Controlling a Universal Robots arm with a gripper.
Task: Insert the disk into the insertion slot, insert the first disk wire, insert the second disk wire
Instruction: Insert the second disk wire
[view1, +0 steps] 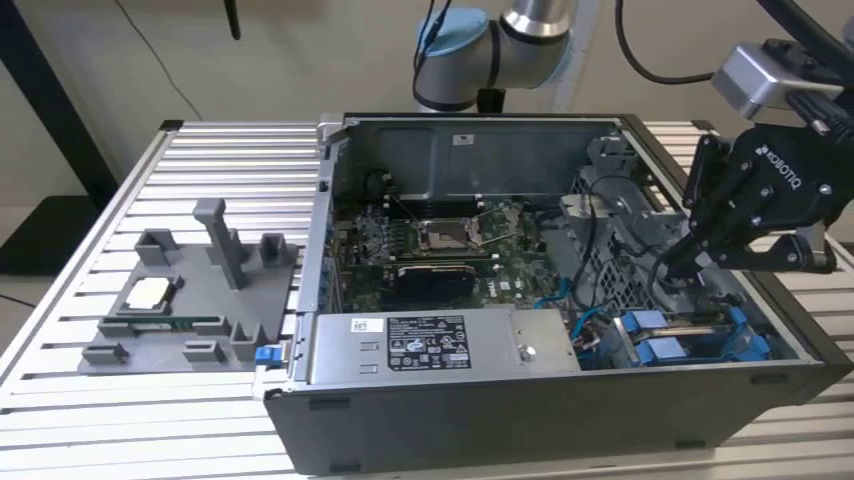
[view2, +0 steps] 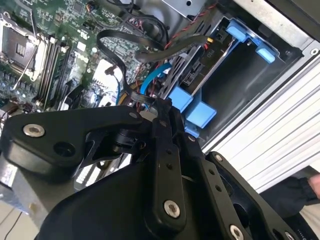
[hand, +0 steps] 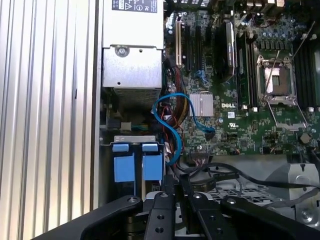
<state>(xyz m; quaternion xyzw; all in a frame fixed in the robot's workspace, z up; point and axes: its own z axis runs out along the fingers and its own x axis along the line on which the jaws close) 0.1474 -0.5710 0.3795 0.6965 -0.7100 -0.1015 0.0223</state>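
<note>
At the case's lower right corner in the exterior view is the insertion slot (view1: 727, 352), a dark metal bay with blue tabs (hand: 124, 167). The disk (view2: 202, 62) appears to sit inside it, blue-edged, its connector end turned toward the motherboard. My gripper (view1: 678, 262) hangs just above the bay's inner end. In the second wrist view the gripper (view2: 159, 106) has its fingers shut on the end of a black flat disk wire (view2: 107, 47), which loops back over the board. In the first wrist view, the gripper (hand: 176, 186) stands beside the blue tabs, with the black wire (hand: 250, 177) trailing off.
A grey labelled power-supply box (view1: 441, 342) lies along the case's front wall. A blue cable (hand: 165, 125) curls between it and the bay. The motherboard (view1: 441, 240) fills the case floor. A grey fixture tray (view1: 187, 300) sits on the slatted table. A person's dark sleeve (view2: 300, 192) is beside the table.
</note>
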